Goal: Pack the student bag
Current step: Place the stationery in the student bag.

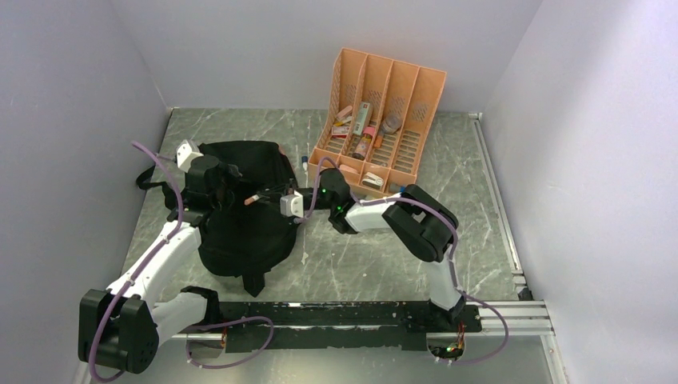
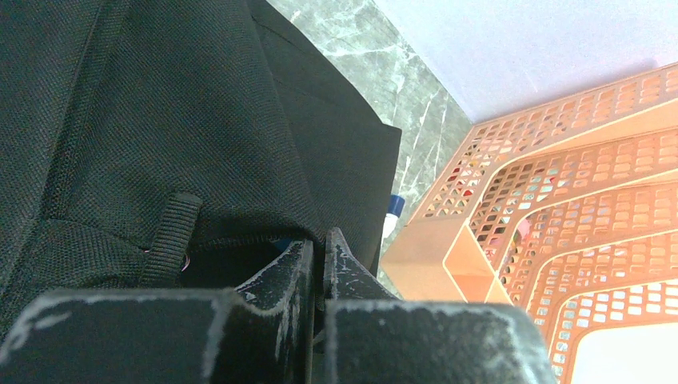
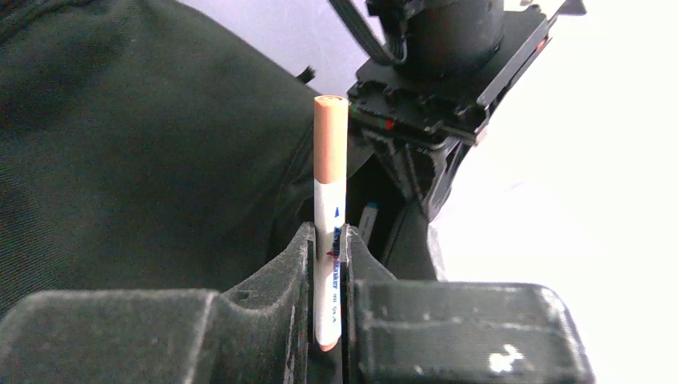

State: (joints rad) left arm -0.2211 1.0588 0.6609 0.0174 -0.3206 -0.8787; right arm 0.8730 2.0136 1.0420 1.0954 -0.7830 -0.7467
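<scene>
The student bag (image 1: 240, 228) is a black fabric backpack lying on the table's left half. It fills the left half of the left wrist view (image 2: 160, 120) and the left of the right wrist view (image 3: 136, 144). My left gripper (image 1: 225, 190) is at the bag's upper part, its jaws shut on the fabric edge of the opening (image 2: 318, 244). My right gripper (image 1: 270, 195) is shut on a white marker with an orange cap (image 3: 330, 184), held over the bag's middle (image 1: 252, 200), cap pointing at the left gripper. A dark opening shows just beyond the marker.
An orange slotted desk organizer (image 1: 376, 120) with several small items stands at the back right, close to the bag (image 2: 560, 216). A blue-capped pen (image 1: 305, 162) lies between bag and organizer. Grey walls enclose the table on three sides.
</scene>
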